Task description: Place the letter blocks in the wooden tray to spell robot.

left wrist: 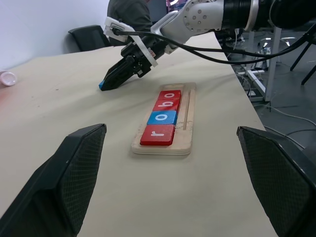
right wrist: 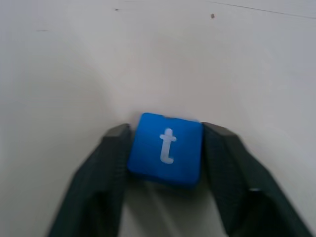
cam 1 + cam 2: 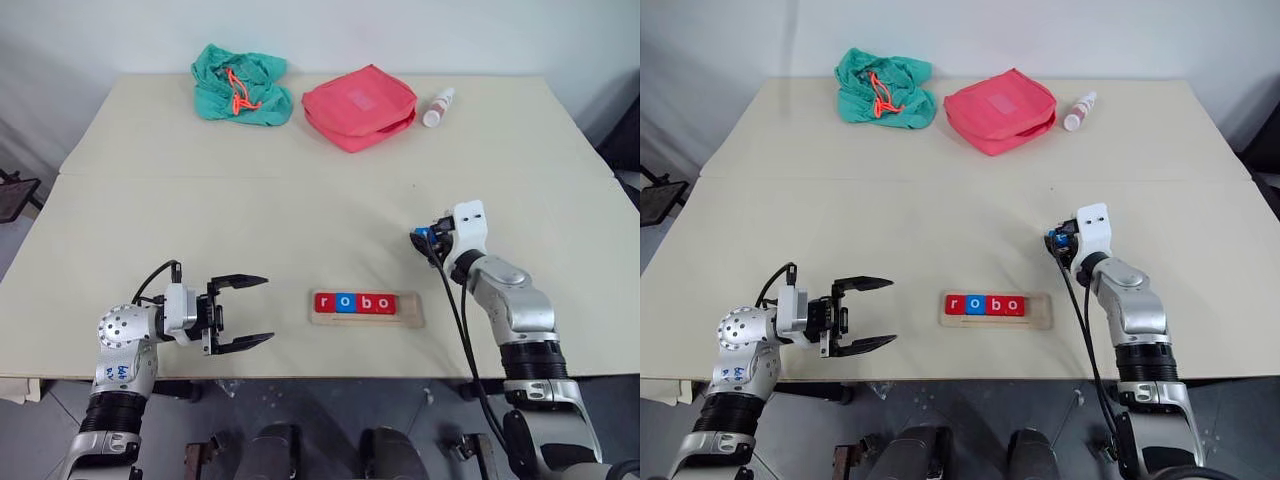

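The blue t block (image 2: 166,148) sits squeezed between the right tool's (image 3: 422,243) two fingers, right of the middle of the picture. It could slip out if the squeeze is weak. The wooden tray (image 3: 410,312) at bottom middle holds r, o, b, o. The left tool (image 3: 246,312) hangs wide open at lower left, pointing at the tray.

blue t tile (image 2: 166,148), white letter | tray (image 3: 410,315) pale wood | tiles (image 3: 354,302) red-blue-red-red

wooden tray (image 1: 186,114): pale wood, smooth | t block (image 2: 166,148): glossy | table (image 3: 200,220): matt
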Robot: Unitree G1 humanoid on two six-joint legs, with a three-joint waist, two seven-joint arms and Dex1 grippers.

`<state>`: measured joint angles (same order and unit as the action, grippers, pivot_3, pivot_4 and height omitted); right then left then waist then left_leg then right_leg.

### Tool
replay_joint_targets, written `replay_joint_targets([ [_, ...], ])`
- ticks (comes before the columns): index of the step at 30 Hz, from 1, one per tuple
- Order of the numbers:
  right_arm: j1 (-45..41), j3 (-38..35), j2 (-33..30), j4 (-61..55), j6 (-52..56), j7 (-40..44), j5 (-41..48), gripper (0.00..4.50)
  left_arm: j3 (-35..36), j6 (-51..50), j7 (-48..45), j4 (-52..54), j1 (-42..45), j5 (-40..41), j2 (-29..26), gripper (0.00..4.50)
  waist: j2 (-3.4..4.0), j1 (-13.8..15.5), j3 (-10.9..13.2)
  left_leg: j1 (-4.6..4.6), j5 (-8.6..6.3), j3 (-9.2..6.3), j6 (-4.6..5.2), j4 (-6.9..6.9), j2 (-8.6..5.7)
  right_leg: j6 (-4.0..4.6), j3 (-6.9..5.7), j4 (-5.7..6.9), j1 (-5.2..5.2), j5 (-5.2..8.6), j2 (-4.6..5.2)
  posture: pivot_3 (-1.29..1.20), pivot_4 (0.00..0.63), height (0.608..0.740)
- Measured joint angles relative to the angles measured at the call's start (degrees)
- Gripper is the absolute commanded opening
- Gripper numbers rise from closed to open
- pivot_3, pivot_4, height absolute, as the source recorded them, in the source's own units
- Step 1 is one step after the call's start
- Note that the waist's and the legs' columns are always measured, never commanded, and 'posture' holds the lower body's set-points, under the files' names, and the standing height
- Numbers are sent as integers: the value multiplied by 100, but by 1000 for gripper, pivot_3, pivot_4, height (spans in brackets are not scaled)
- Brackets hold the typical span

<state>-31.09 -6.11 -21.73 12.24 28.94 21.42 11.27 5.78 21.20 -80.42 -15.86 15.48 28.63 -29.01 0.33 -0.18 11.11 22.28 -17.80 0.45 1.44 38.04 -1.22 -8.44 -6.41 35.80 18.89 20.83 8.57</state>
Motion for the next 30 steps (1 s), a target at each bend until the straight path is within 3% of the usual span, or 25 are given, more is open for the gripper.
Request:
replay_joint_targets([
  [4, 375, -40, 9, -603, 194, -91, 46, 1473, -9, 5, -43, -18, 15, 0, 6, 4500, 0, 8, 0, 0, 0, -4, 0, -2, -1, 0, 2, 1, 1, 0, -1, 0, 150, 740],
  [13, 2254, -681, -75, -3711, 1733, -488, 523, 1473, -69, 48, -324, -502, 447, -6, 125, 4500, 0, 24, -1, 7, -1, 7, -1, -5, -2, 0, 8, 5, 14, 0, -1, 0, 150, 740],
  [23, 3044, -871, 498, -4787, 2512, -1194, 698, 1473, -124, 69, -545, -884, 859, -18, 191, 4500, 0, 10, -1, 3, 1, 19, -2, -6, -2, 0, 23, 6, 19, 0, -2, 0, 150, 740],
  [24, 3027, -883, 532, -4788, 2519, -1240, 701, 2200, -124, 69, -545, -921, 860, -19, 191, 4500, 0, 10, -1, 3, 1, 18, -2, -6, -1, 0, 22, 6, 22, 0, -2, 0, 150, 740],
  [25, 3023, -886, 554, -4788, 2520, -1266, 704, 2377, -125, 69, -545, -933, 860, -20, 192, 4500, 0, 9, -1, 5, 1, 19, -2, -6, -1, 0, 23, 8, 25, 0, -2, 0, 150, 740],
  [30, 3060, -886, 564, -4817, 2498, -1306, 722, 4198, -126, 66, -546, -928, 853, -20, 191, 4500, 0, 20, -1, 6, 1, 19, -2, -5, -2, 0, 26, 11, 27, 0, -2, 0, 150, 740],
])
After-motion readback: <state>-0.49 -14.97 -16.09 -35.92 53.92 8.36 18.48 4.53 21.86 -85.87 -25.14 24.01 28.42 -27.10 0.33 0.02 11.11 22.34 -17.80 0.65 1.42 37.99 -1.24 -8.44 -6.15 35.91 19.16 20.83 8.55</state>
